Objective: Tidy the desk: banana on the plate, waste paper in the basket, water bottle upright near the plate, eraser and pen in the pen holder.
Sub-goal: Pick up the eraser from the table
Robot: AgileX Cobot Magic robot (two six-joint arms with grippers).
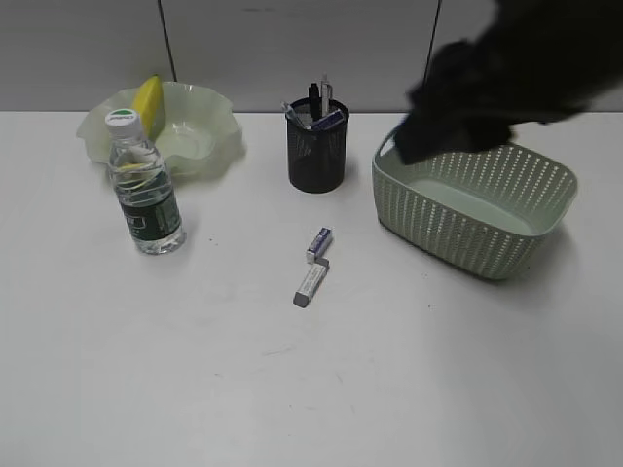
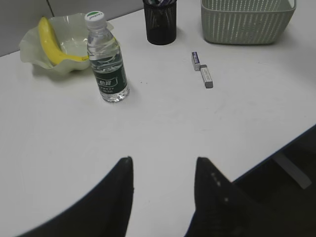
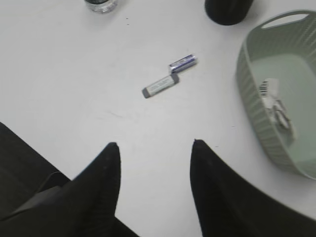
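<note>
The banana (image 1: pixel 148 100) lies in the pale green plate (image 1: pixel 209 122) at the back left. In front of the plate the water bottle (image 1: pixel 146 190) stands upright. Several pens (image 1: pixel 319 97) stick out of the black pen holder (image 1: pixel 316 151). On the desk's middle a grey and white eraser (image 1: pixel 311 283) lies end to end with a smaller purple and white block (image 1: pixel 319 242). The waste paper (image 3: pixel 274 101) rests inside the basket (image 1: pixel 467 229). My right gripper (image 3: pixel 154 143) is open and empty, its dark arm (image 1: pixel 467 107) blurred above the basket. My left gripper (image 2: pixel 164 160) is open over bare desk.
The desk's front edge (image 2: pixel 276 148) runs close to the right of my left gripper, with a drop beyond it. A grey panel wall (image 1: pixel 292 49) stands behind the desk. The basket's near wall (image 3: pixel 256 108) lies just right of my right gripper.
</note>
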